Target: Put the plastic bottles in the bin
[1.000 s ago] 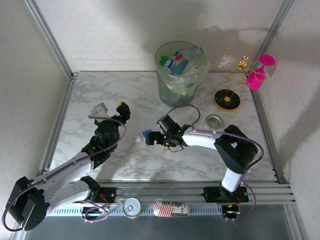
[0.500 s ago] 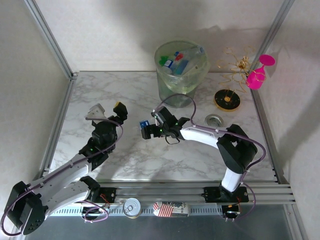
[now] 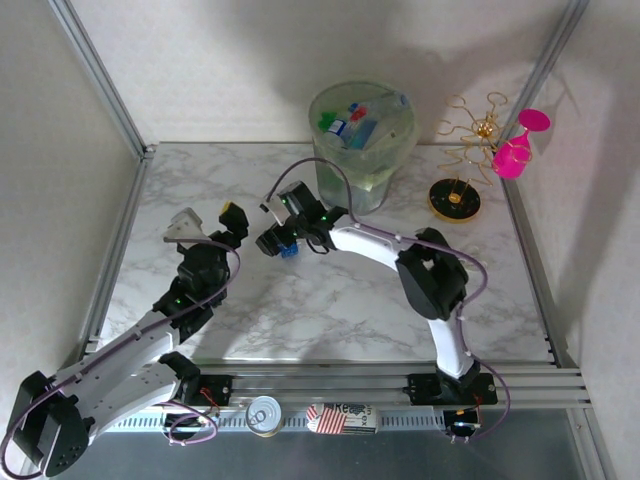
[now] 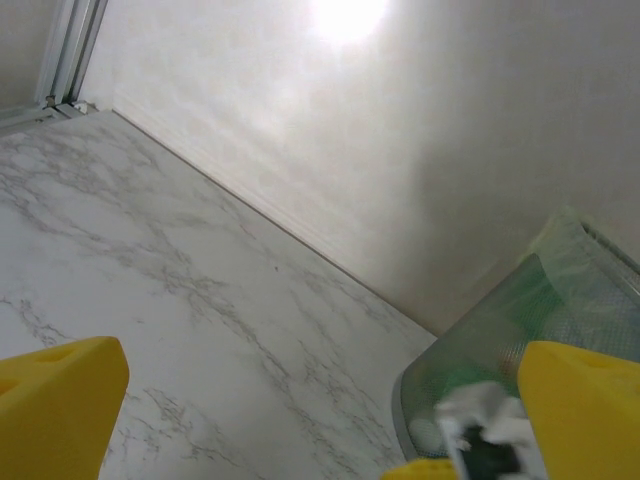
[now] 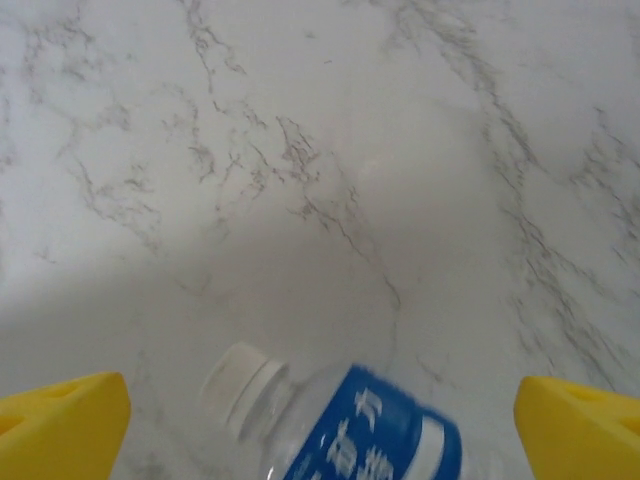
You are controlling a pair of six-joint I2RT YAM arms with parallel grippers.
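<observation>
Right gripper (image 3: 273, 230) is where I'm working: I have it reached across to the left-of-centre part of the marble table (image 3: 330, 310), its yellow pads (image 5: 62, 425) spread wide with a blue-labelled plastic bottle (image 5: 350, 435) below them. Neither pad appears to touch the bottle, so I judge it neither straddled nor pinched yet. My left gripper (image 3: 208, 220) hovers just to the left, fingers apart and holding nothing. The bottle (image 3: 290, 249) sits to the near left of the bin (image 3: 325, 165), close to it but outside it. The bin already holds a heap of bottles, with blue labels and green and red caps showing at the top. This is the one bottle I can find outside it, so I reckon the job is nearly done, with the squeeze, lift and drop yet to do. The bottle seems to lie on its side. Its long axis slants below the gap, white cap (image 5: 243, 385) pointing away from the palm and the body running back out of frame.
</observation>
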